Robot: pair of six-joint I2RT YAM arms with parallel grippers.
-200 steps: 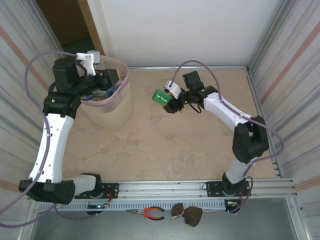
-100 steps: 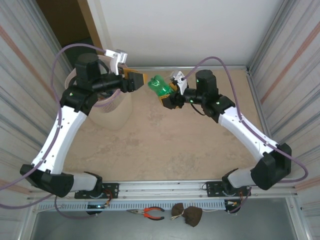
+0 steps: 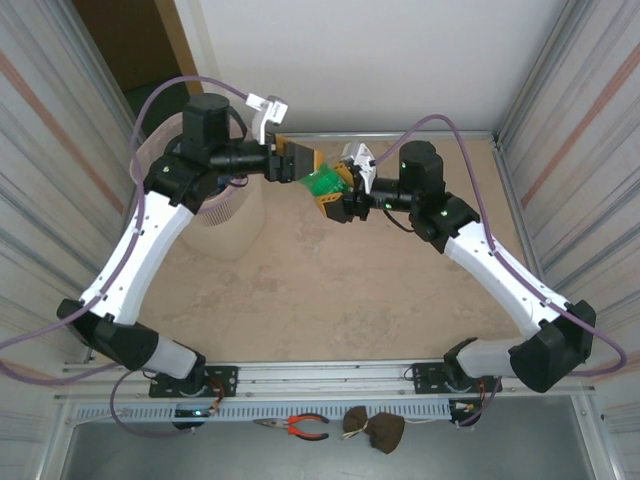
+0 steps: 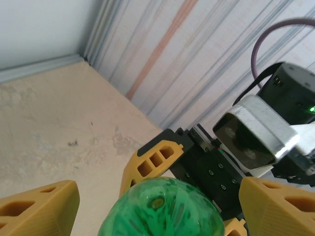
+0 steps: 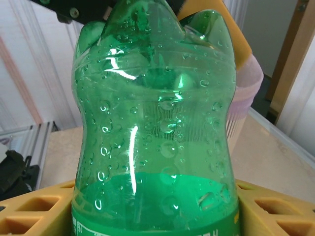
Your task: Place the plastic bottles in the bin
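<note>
overall: beige tabletop (image 3: 300, 295), ribbed side walls (image 3: 590, 100), white back wall (image 3: 370, 60), pink bin (image 3: 232, 222) far-left

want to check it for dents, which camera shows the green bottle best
The right wrist view: the green bottle is close up, with its body, droplets and label edge clear. The top external view shows it small, from above. The left wrist view shows its rounded base end-on.
</note>
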